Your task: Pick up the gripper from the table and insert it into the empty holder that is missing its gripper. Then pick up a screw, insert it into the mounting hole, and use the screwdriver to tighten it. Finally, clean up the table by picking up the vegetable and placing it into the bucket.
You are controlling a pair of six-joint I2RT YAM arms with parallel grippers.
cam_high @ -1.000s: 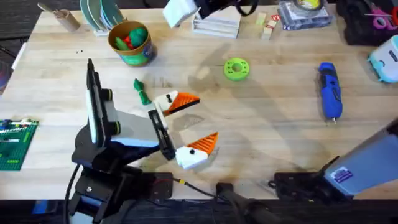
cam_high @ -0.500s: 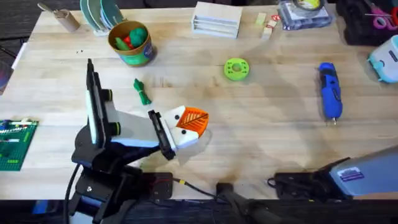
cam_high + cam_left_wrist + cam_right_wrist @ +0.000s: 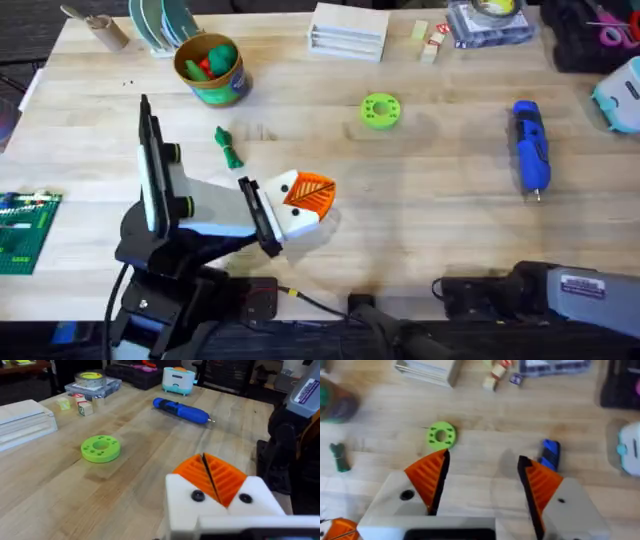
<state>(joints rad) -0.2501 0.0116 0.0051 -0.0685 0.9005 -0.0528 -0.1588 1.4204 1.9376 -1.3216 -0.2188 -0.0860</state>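
Your left gripper [image 3: 305, 200] is pinched closed, its two orange pads pressed flat together with nothing between them. Your right gripper [image 3: 482, 485] is spread wide apart. The green vegetable [image 3: 228, 147] lies on the table just left of the left gripper. The bucket [image 3: 210, 68] stands farther back. The blue screwdriver [image 3: 530, 145] lies far to the right.

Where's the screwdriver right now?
In the overhead view the screwdriver lies on the table's right side, right of the green disc, untouched.
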